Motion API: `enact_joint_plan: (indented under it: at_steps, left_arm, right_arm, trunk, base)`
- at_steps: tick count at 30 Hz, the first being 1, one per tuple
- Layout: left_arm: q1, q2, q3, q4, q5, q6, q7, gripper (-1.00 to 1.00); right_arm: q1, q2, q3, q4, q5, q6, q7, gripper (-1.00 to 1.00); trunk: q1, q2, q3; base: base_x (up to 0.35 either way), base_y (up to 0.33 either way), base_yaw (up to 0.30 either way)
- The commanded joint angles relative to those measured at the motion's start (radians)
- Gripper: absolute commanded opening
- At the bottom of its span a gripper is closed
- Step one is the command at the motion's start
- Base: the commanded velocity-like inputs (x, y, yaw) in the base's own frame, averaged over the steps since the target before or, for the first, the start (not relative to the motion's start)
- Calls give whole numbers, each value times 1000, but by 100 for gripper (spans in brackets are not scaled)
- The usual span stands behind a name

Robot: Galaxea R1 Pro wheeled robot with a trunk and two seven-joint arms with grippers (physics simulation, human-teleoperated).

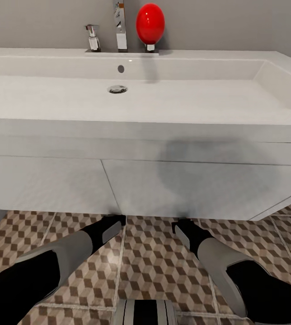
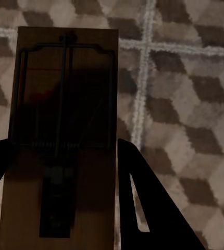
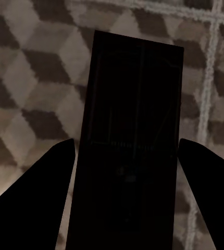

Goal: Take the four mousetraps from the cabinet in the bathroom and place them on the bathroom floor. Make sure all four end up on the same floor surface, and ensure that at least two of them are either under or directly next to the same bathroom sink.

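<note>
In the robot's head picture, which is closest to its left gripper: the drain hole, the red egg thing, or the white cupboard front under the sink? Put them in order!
From the left gripper, in the head view:
1. White cupboard front, right above it, under the sink.
2. Drain hole, farther back, in the basin's middle.
3. Red egg thing, farthest, at the back by the tap.

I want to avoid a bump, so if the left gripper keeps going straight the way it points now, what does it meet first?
Probably the bathroom floor: beyond the left gripper and the mousetrap between its fingers, only patterned tile shows. How near is unclear.
</note>
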Motion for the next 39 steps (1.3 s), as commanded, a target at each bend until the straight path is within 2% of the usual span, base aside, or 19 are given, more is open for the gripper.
enact_joint_plan:
  at_steps: [1, 4, 17, 18, 25, 31, 39]
  left_arm:
    - [-3, 1, -3, -8, -4, -2, 7, -100]
    - [-3, 2, -3, -22, 11, -11, 7, -100]
    - [-1, 2, -3, -77, 121, -13, 7, -100]
    - [-3, 2, -3, -83, -43, -13, 7, -100]
    - [-2, -6, -6, -74, -44, -9, 7, -100]
    - [-2, -12, -4, 14, -42, -2, -2, -100]
    - [-2, -12, -4, 0, -45, -13, -3, -100]
  right_arm:
    - [-6, -1, 11, -8, -5, 5, -7, -100]
    - [-5, -1, 11, -10, -10, 4, -6, -100]
    - [-2, -5, 11, -13, -33, 5, -5, -100]
    - [-43, -6, 10, -13, 11, 5, -5, -100]
    - [-43, 0, 11, -2, 5, 16, -13, -100]
    - [-43, -6, 8, 4, 3, 57, -16, -100]
    - [-43, -6, 8, 1, 8, 56, -13, -100]
  trunk:
    - [0, 0, 0]
    - [0, 0, 0]
    - [0, 0, 0]
    - [0, 0, 0]
    - [0, 0, 0]
    - [0, 0, 0]
    - [0, 0, 0]
  base:
    - [0, 0, 0]
    - [0, 0, 0]
    - [0, 0, 0]
    - [0, 0, 0]
    - [0, 0, 0]
    - [0, 0, 0]
    - [0, 0, 0]
